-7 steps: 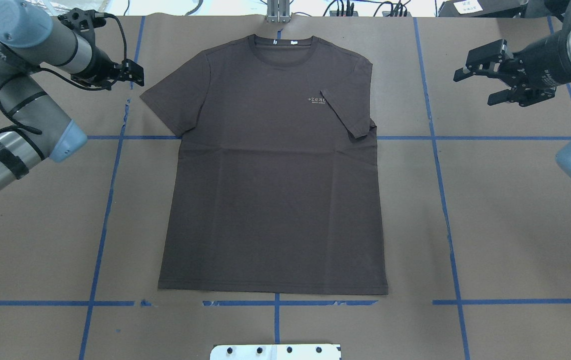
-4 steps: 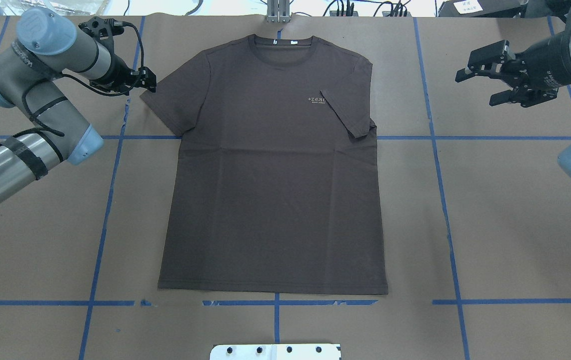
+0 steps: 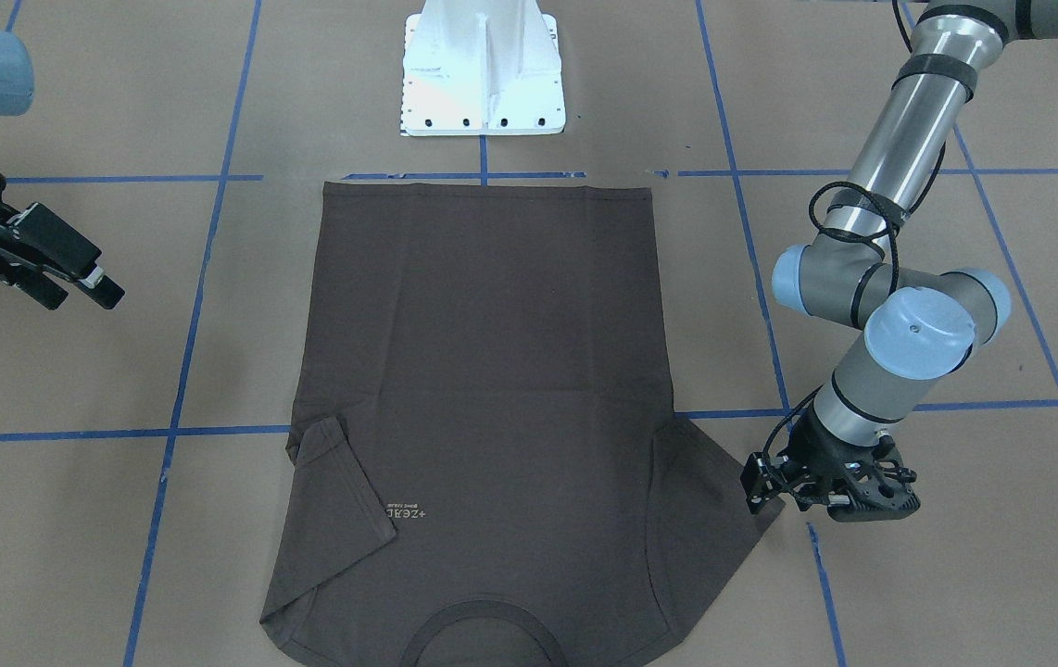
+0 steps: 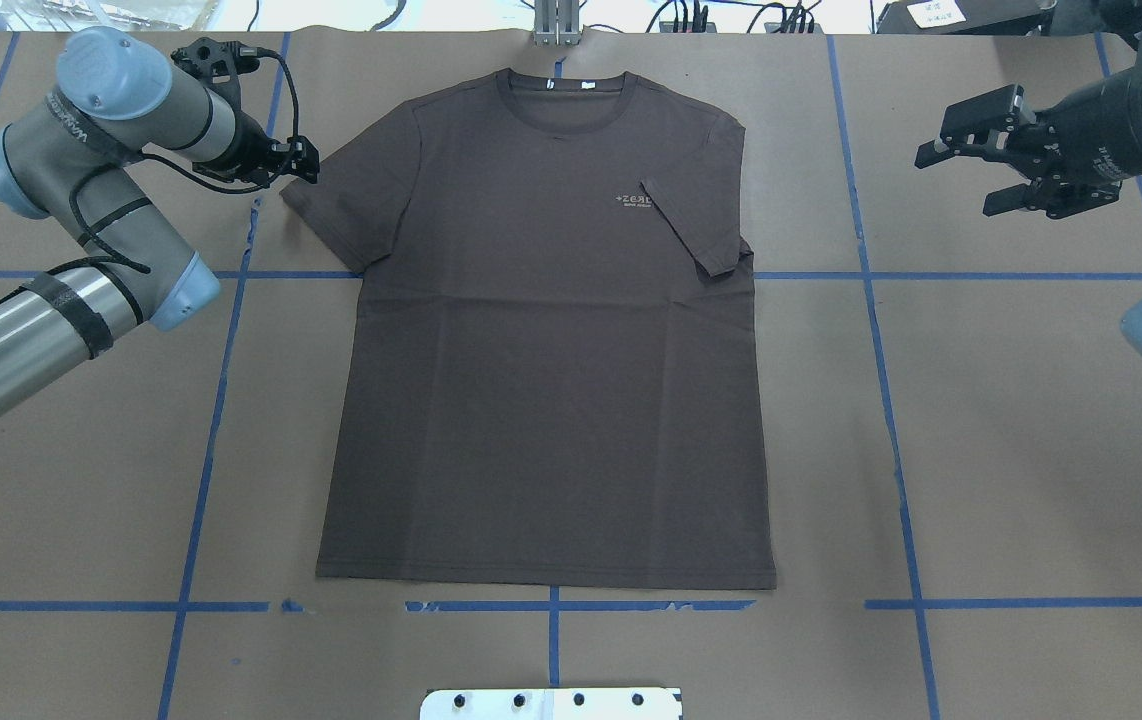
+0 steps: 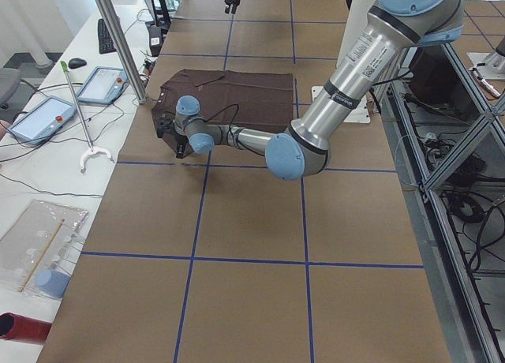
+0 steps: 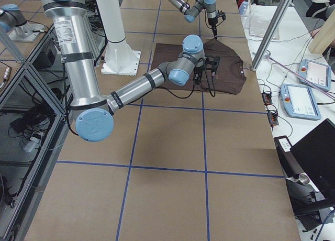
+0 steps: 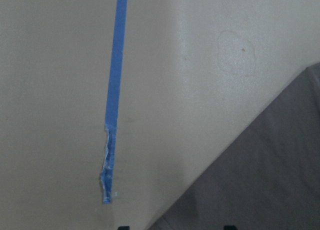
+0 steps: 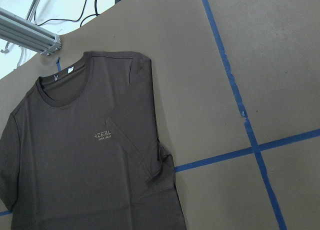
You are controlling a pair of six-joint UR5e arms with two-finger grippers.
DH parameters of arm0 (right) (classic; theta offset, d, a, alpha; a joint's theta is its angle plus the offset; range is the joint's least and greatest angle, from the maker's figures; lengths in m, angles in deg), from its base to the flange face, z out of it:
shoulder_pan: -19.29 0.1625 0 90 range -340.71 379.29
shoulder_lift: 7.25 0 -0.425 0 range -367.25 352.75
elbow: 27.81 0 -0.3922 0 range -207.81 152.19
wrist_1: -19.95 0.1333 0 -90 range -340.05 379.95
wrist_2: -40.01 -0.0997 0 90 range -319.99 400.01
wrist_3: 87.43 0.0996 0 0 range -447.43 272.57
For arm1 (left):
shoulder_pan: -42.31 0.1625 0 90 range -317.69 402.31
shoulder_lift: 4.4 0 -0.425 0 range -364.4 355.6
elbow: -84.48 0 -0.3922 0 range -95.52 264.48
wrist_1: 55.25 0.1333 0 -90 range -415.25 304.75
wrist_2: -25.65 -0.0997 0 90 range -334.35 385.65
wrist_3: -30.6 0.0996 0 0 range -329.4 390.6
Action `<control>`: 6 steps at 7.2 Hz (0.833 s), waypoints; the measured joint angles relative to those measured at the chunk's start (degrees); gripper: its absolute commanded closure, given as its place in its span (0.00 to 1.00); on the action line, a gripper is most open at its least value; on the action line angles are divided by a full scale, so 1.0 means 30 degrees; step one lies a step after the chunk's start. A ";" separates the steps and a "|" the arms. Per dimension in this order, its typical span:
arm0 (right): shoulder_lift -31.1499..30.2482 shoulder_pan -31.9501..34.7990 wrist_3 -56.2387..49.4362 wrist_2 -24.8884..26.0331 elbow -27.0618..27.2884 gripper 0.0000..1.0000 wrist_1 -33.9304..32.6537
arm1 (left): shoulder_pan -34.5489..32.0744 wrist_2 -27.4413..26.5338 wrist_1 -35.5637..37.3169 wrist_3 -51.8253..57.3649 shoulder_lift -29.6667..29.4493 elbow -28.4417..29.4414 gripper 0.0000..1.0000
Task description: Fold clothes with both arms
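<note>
Your left gripper (image 4: 303,160) sits low at the outer corner of the left sleeve (image 4: 351,200). Its jaws are apart and there's nothing in them. In the left wrist view the sleeve edge runs in between the two fingertips (image 7: 226,227), cloth on one side and bare worktop (image 4: 1031,450) on the other. My read: it's lined up to pinch that corner, and the pinch isn't made yet.

Right gripper (image 4: 966,180) hangs off to the side, well apart from the T-shirt (image 4: 551,350). It's wide open and empty. It looks parked so it stays out of the way, with its wrist camera looking down over the shirt's top half.

The T-shirt lies flat and face up in the middle of the worktop. The collar (image 4: 571,130) is at the far edge and the hem is toward the white pedestal base (image 3: 483,65). The right sleeve (image 4: 696,230) is folded in over the chest, its tip just beside the logo (image 4: 634,201). The left sleeve is spread out, so it's likely the next one to fold in.

Watch the grab: the corner is thin single-layer cloth lying flat on paper, so the jaws could close on nothing or snag the paper. Once you have it, carry it straight inward to mirror the other sleeve.
</note>
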 measured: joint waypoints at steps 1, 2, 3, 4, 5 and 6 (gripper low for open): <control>-0.0021 -0.0002 0.0047 0.0010 0.0051 0.00 0.0001 | 0.0009 -0.0007 -0.0015 -0.0003 0.0000 0.0032 0.33; -0.0029 -0.0003 0.0077 0.0016 0.0069 0.00 0.0001 | 0.0035 -0.0009 -0.0021 -0.0003 -0.0010 0.0039 0.34; -0.0044 -0.0003 0.0098 0.0011 0.0071 0.00 0.0001 | 0.0061 -0.0019 -0.0023 -0.0004 -0.0019 0.0067 0.35; -0.0055 -0.0016 0.0114 0.0006 0.0058 0.00 0.0000 | 0.0095 -0.0030 -0.0024 -0.0004 -0.0024 0.0088 0.36; -0.0060 -0.0023 0.0137 0.0004 0.0039 0.00 0.0000 | 0.0115 -0.0058 -0.0032 -0.0004 -0.0037 0.0138 0.37; -0.0074 -0.0027 0.0165 0.0004 0.0030 0.00 0.0001 | 0.0183 -0.0138 -0.0043 -0.0004 -0.0058 0.0238 0.40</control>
